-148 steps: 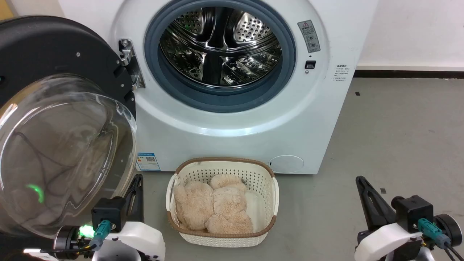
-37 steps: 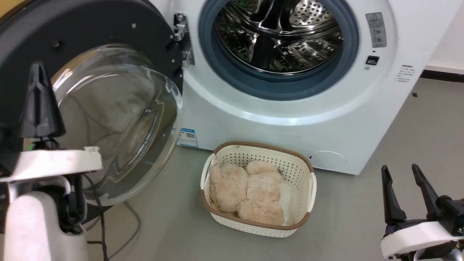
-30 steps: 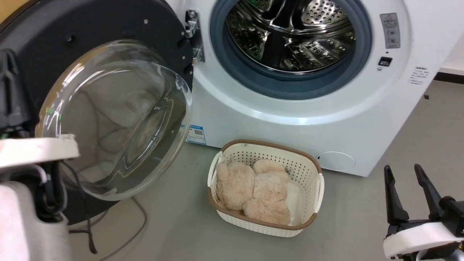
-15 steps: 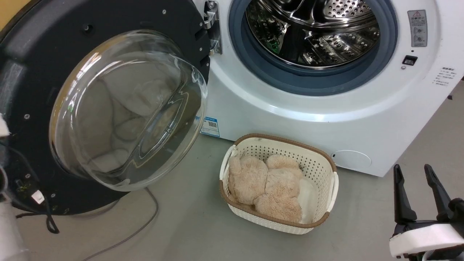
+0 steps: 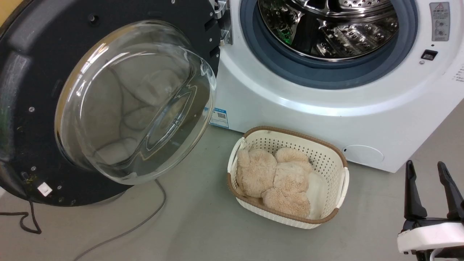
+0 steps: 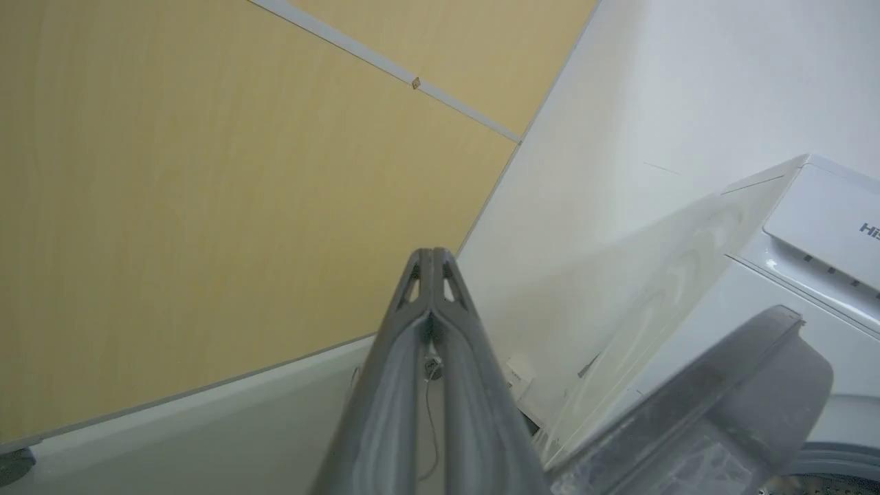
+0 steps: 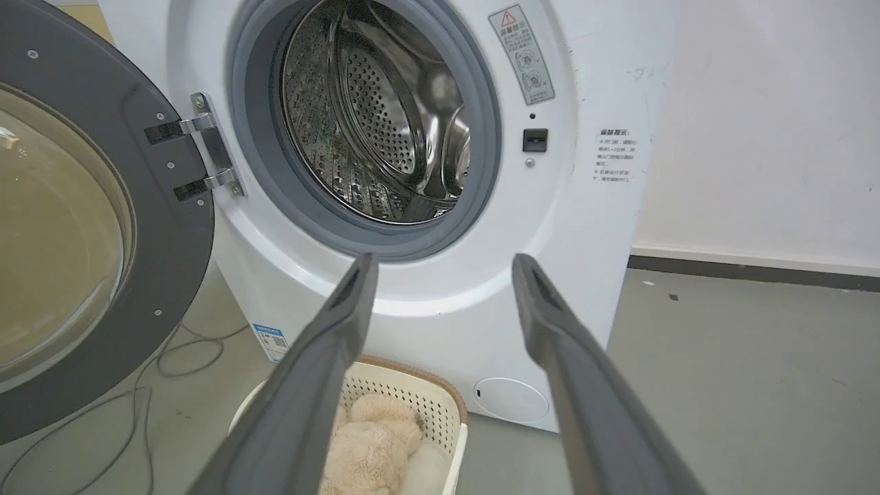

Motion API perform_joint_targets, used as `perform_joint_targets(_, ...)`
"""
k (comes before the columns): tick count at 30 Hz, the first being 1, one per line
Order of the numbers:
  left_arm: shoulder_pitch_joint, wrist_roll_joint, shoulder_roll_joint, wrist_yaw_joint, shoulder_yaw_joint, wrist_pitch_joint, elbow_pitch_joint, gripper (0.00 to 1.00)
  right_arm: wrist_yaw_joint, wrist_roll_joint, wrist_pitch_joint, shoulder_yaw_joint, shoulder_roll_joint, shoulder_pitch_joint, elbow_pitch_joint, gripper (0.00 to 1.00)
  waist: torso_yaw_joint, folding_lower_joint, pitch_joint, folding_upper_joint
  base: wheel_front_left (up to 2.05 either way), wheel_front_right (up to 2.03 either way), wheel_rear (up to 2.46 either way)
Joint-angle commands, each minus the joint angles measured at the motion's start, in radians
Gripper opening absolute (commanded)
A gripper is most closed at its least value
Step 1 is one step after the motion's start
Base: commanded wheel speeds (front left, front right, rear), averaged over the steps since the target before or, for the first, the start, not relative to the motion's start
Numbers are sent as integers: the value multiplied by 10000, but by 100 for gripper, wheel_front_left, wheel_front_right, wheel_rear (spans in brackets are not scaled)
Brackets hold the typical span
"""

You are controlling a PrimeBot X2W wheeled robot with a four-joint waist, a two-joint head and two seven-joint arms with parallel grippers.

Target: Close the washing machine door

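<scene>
We have swung our left claw (image 6: 432,256) round behind the door (image 5: 21,79), fingers pressed together; our right claw (image 5: 425,166) hangs spread apart, holding nothing.

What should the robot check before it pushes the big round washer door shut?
1. Nothing sticks out of the drum: ok.
2. The washing machine door is latched: not ok, it stands wide open.
3. The left gripper is shut, ready to push: ok.
4. The left gripper touches the door's outer side: cannot tell; it is beside the rim.
5. The right gripper is out of the door's way: ok, open and low at the right.
6. The basket is below the door's swing: probably ok, it sits low on the floor.
</scene>
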Motion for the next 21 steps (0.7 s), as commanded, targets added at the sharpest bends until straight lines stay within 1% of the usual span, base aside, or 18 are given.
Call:
perform_joint_targets(1,-246,-221,145,-62,147,131,119,0,6,123,-103,-68,30,-195,26,100,37,0,50,0,0,0,0)
perform_joint_targets(6,-196,-1575,279,-139,502,1541,569,0,7,106,-206,-118,32,-285,-28,100,118,0,239,0,0,0,0)
perform_joint_targets(13,454,-3368,424,-229,782,3314,634,0,7,102,-353,-251,35,-395,-55,100,210,0,492,0,0,0,0)
perform_joint_targets(17,1117,-4281,450,-274,625,4185,224,0,7,77,-436,-356,36,-417,-74,100,287,0,604,0,0,0,0)
perform_joint_targets(21,1746,-5311,314,-318,384,4774,-391,0,7,49,-520,-436,37,-457,-74,100,391,0,722,0,0,0,0)
